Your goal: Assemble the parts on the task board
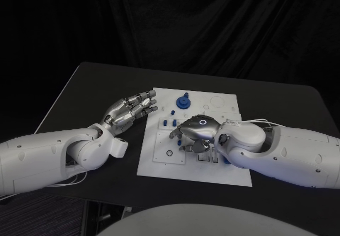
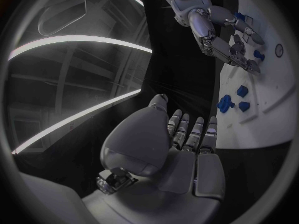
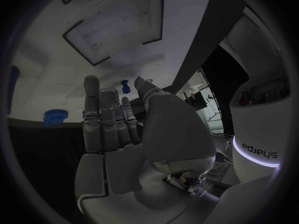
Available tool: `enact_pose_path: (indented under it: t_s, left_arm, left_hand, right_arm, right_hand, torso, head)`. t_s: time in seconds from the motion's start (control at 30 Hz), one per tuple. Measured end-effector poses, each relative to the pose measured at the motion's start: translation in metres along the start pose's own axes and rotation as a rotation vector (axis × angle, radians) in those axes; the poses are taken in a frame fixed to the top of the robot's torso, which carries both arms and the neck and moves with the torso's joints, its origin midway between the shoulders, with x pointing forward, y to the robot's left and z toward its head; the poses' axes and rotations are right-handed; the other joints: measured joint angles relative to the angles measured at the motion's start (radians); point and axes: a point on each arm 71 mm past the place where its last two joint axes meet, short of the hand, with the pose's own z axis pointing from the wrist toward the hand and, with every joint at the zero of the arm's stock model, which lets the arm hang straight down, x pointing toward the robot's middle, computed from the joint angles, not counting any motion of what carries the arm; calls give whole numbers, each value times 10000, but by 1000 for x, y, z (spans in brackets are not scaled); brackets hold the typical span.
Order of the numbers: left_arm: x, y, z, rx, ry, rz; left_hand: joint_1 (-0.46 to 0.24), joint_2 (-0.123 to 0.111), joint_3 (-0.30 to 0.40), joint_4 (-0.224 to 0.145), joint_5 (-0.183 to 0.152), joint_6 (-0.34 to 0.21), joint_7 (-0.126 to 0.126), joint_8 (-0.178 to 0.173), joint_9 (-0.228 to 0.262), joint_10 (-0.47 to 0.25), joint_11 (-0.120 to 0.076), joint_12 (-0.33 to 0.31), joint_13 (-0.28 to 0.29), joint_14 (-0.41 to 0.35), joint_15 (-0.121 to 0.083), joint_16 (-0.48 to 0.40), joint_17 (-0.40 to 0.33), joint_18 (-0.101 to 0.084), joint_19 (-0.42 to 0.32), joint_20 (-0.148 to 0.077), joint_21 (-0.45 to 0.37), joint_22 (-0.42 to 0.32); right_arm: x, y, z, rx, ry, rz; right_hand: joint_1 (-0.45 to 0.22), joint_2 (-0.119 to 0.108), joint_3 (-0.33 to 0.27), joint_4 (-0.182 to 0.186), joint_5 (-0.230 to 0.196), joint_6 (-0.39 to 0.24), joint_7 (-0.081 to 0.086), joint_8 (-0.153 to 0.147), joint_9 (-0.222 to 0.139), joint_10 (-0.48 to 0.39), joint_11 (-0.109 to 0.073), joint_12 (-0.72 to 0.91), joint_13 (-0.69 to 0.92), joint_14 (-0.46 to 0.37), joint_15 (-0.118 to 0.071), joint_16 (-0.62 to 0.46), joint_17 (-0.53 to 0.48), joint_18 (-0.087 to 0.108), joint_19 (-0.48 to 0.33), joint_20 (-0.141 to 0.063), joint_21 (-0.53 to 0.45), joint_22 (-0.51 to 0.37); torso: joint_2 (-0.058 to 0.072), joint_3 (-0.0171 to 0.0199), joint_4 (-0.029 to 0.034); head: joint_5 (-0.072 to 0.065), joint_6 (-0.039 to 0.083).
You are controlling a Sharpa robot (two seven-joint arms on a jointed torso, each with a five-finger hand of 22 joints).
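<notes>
The white task board (image 1: 177,167) lies mid-table. A round blue part (image 1: 184,102) stands near its far edge, with small blue parts (image 1: 170,121) beside it. My left hand (image 1: 131,110) hovers at the board's left edge, fingers straight and apart, holding nothing; in the left wrist view the board (image 2: 274,99) and the blue parts (image 2: 225,103) lie off to the side, past the little finger. My right hand (image 1: 197,130) is low over the board's middle, fingers pointing down. A small blue peg (image 3: 126,87) stands on the board, below and beyond its thumb tip and fingertips (image 3: 124,102); it is not pinched.
The black table (image 1: 92,93) surrounds the board, with bare room on the left and far side. Shallow recesses (image 3: 112,27) mark the board's surface. A blue round part (image 3: 55,117) lies beside my right hand's fingers. Both forearms cross the table's near corners.
</notes>
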Motion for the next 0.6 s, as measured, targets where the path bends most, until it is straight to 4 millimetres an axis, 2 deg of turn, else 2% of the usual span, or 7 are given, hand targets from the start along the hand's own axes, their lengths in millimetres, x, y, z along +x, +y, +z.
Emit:
enact_pose_path:
  t_s: [0.17, 0.37, 0.5, 0.53, 0.57, 0.6]
  left_arm:
    - [0, 0, 0, -1, 1, -1]
    - [-1, 0, -1, -3, -12, 2]
    - [-2, -1, -2, -3, -32, 4]
    - [-2, -1, -2, -2, -34, 0]
    - [-2, -1, -2, -3, -33, -5]
    - [-1, -1, -2, -3, -31, -12]
  left_hand:
    - [0, 0, 0, 0, 0, 0, 0, 0, 0, 0, 0, 0, 0, 0, 0, 0, 0, 0, 0, 0, 0, 0]
    - [0, 0, -1, 0, 0, 0, 0, 0, -1, 0, 0, 0, 0, 0, 0, 0, -1, 0, 0, 0, 0, -1]
    - [0, 0, -1, 0, 0, 0, 0, 0, -1, 0, 0, 0, 0, 0, 0, 0, -2, 0, 36, 36, 0, 11]
    - [0, 0, -1, 0, 0, 0, 0, 0, -2, 0, 0, 0, 0, 0, -1, 0, -2, -1, 36, 36, 0, 11]
    - [0, 0, -1, 0, 0, 0, 0, 0, -2, 0, 0, 0, 0, 0, -1, 1, -2, 0, 36, 36, 0, 11]
    - [0, 0, -1, 0, 0, 0, 0, 0, -1, 0, 0, 0, 0, 0, -1, 35, -2, 0, 36, 36, 0, 11]
  right_arm:
    - [0, -2, -2, 37, -53, 8]
    - [-4, -8, -12, 197, -255, 84]
    - [-20, -19, -25, 446, -513, -36]
    - [-27, -23, -31, 564, -605, -83]
    - [-33, -27, -36, 673, -673, -121]
    - [-38, -31, -42, 805, -731, -154]
  right_hand:
    - [0, 0, -81, 28, -68, 0, 0, 0, -45, -15, -9, 78, 72, 0, 0, 0, -13, 0, 0, 0, -84, 0]
    - [0, 0, -224, 45, -59, 117, 30, 0, -116, -286, 0, 183, 185, -37, 37, 0, -16, 1, 37, 36, -212, -1]
    - [178, 177, -293, -25, 367, 392, 92, 0, -184, -467, 32, 322, 291, -62, 11, 0, -27, 1, 37, 36, -329, -1]
    - [192, 191, -294, -24, 476, 528, 111, 14, -189, -571, 31, 318, 294, -4, 14, 77, 54, 0, 129, 54, -224, -1]
    - [200, 200, -353, 35, 550, 783, 155, 95, -198, -739, 51, 209, 230, 578, 8, 757, 707, -4, 684, 57, 802, -1]
    - [200, 200, -406, 74, 555, 924, 160, 126, -222, -839, 49, 80, 146, 1072, -15, 1348, 1281, -101, 1157, 41, 1781, -1]
  torso:
    - [-4, -1, -3]
    - [-5, 0, -9]
    - [-9, 0, -12]
    - [-9, 0, -12]
    - [-9, 0, -17]
    - [-9, 0, -19]
  head:
    - [-12, 0]
    - [35, 0]
    - [54, 0]
    - [55, 0]
    - [48, 0]
    - [39, 0]
